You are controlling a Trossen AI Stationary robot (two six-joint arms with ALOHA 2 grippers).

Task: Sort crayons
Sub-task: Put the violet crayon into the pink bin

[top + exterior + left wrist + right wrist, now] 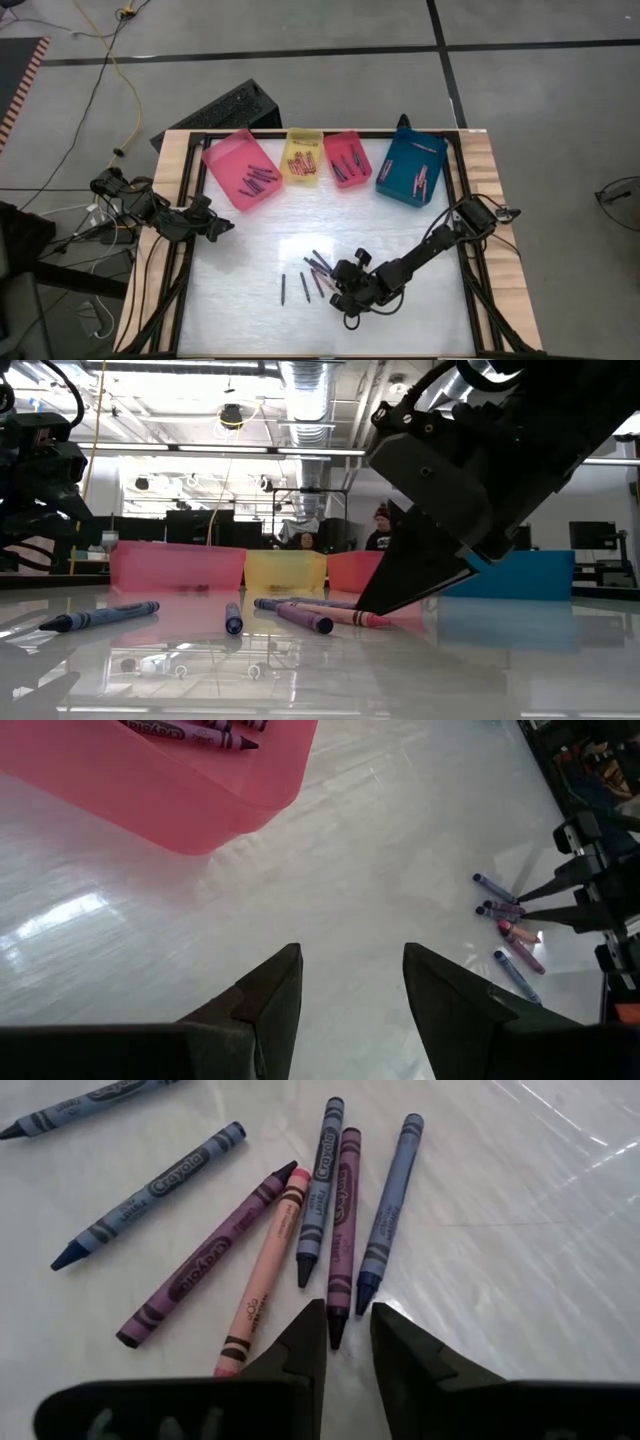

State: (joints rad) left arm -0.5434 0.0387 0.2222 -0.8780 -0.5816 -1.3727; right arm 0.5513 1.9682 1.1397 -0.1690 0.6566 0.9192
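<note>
- The right pincer (347,1342) is hovering low over the glossy white tabletop (250,310), at about five o'clock from the middle in the high view; its two dark fingers are standing only a narrow gap apart and gripping nothing, with the tip of a dark purple paper-wrapped wax crayon (342,1220) lying in that gap.
- Touching that crayon's sides are lying two blue-violet crayons (388,1205), and at its ten o'clock a salmon-pink crayon (265,1270) and a mauve crayon (205,1260) are fanning out; two more blue ones (150,1190) are resting farther off.
- In the high view this loose cluster of crayons (312,272) is lying just at nine o'clock of the right pincer.
- The left pincer (350,985) is waiting at nine o'clock of the tabletop, fingers well apart, empty.
- At twelve o'clock are standing a big pink plastic tray (240,168), a yellow tray (302,158), a red tray (346,158) and a blue tray (410,170), each holding crayons.
</note>
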